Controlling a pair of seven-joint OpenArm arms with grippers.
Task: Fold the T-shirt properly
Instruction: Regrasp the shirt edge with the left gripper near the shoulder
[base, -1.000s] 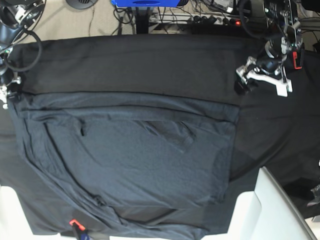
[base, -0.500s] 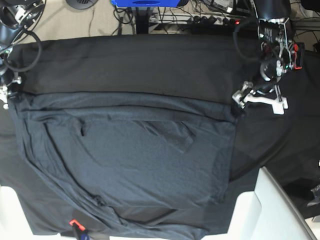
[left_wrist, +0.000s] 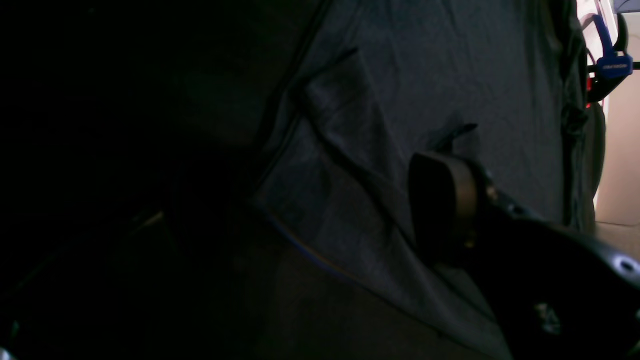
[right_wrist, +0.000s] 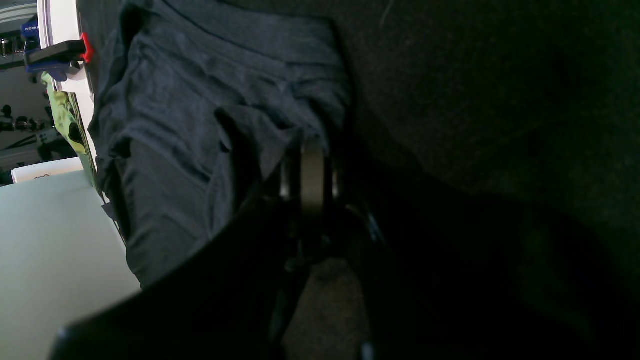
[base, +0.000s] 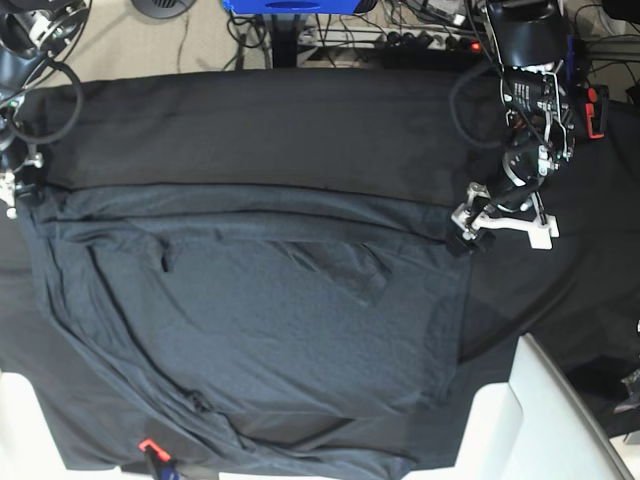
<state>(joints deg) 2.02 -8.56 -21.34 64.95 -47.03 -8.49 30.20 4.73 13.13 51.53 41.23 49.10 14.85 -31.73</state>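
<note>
floor: beige, cable-strewn | black tablecloth over table | wrist views dim, perhaps shadowed

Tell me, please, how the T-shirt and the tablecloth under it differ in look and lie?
The T-shirt is slate blue-grey; the tablecloth is plain black and darker. The T-shirt covers only part of the tabletop, while the tablecloth reaches past it at the far side and the right. The T-shirt shows creases and layered folds; the tablecloth lies smoother. Both are dark, soft fabric.
</note>
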